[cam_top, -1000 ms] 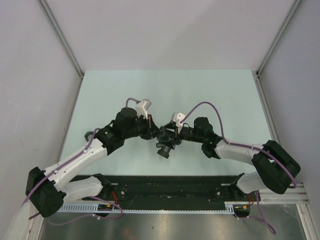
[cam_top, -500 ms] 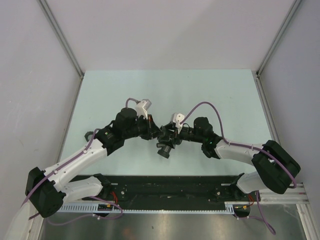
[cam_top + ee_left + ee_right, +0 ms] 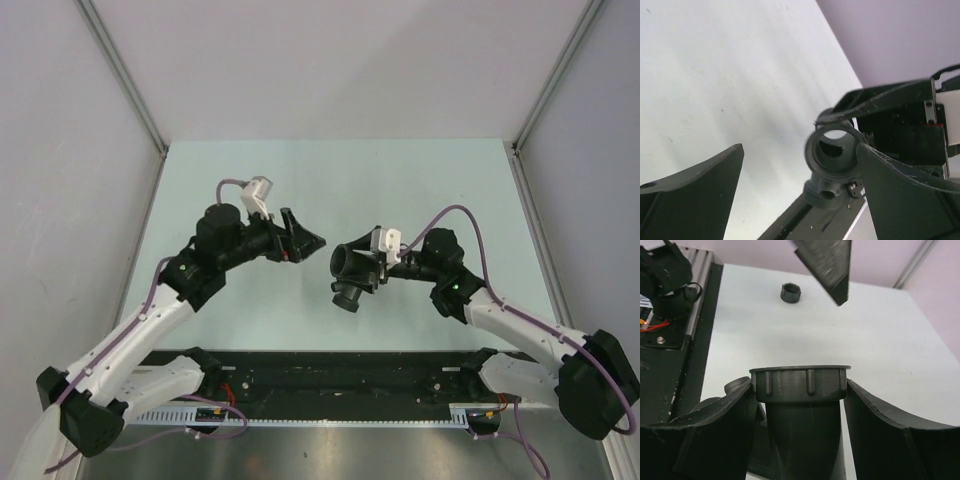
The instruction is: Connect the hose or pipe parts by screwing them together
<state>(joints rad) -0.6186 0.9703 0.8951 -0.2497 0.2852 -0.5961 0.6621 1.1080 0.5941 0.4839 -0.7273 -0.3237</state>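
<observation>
While the left pincer (image 3: 304, 238) gapes, the right pincer (image 3: 360, 268) clamps the fitting (image 3: 799, 383)

**Two Arms, Two Pipe Parts, One Table**

From my remote station I am counting two robot arms, the left arm (image 3: 150, 320) and the right arm (image 3: 520, 325), sharing one pale green table (image 3: 420, 180). I am seeing two grippers, the left gripper (image 3: 303, 237) and the right gripper (image 3: 362, 270), each showing two black fingers. I am tallying two dark grey pipe parts: one branched fitting (image 3: 799, 382) and one small ribbed ring (image 3: 791, 292). I am also counting two purple cables (image 3: 455, 210), one per arm.
</observation>
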